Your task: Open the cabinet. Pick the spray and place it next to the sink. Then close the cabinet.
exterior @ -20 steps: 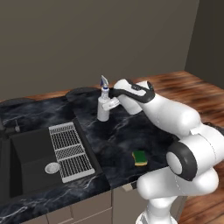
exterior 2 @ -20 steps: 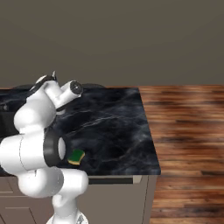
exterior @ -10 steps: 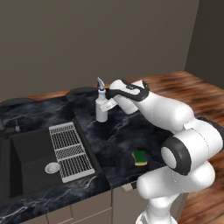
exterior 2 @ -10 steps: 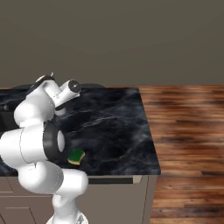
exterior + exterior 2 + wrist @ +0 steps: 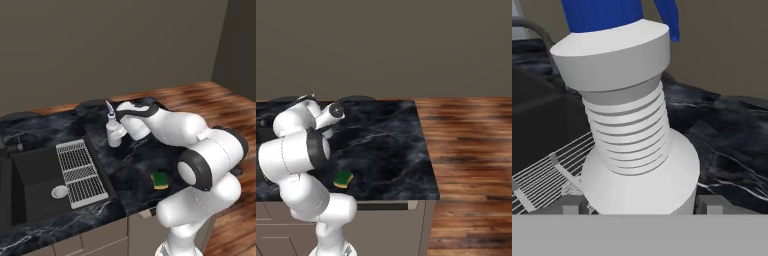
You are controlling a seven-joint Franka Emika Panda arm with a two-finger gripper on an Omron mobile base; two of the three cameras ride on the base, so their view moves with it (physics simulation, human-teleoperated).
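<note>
1. While you looked over the arm from the left base view, the black marble counter (image 5: 135,165) ran from the sink (image 5: 30,180) across to its right-hand end, where a reddish wood floor (image 5: 220,100) began; a plain grey-brown wall (image 5: 100,50) closed the back.
2. You had a wire rack (image 5: 80,172) lying along the sink's right edge, and a round drain (image 5: 59,191) showed in the basin beside it.
3. You could see the spray (image 5: 114,129) held upright in your gripper above the counter, just right of the sink and rack, its dark blue collar and thin nozzle pointing up.
4. Your gripper (image 5: 121,131) sat right against the bottle's side. The fingers straddled its base with the jaws wide, holding it between them.
5. A green and yellow sponge (image 5: 160,180) lay nearer the counter's front edge, well apart from the bottle.
6. From the right base view, you got the counter's far right end (image 5: 406,150), the floor (image 5: 471,145) and the sponge (image 5: 343,179), but the arm's own white links blocked the bottle.
7. Your hand view gave what neither base view did: the spray's (image 5: 632,145) ribbed white neck and wide base up close, the blue collar above, both finger tips (image 5: 710,204) flanking the base, rack wires (image 5: 542,175) at lower left.
</note>
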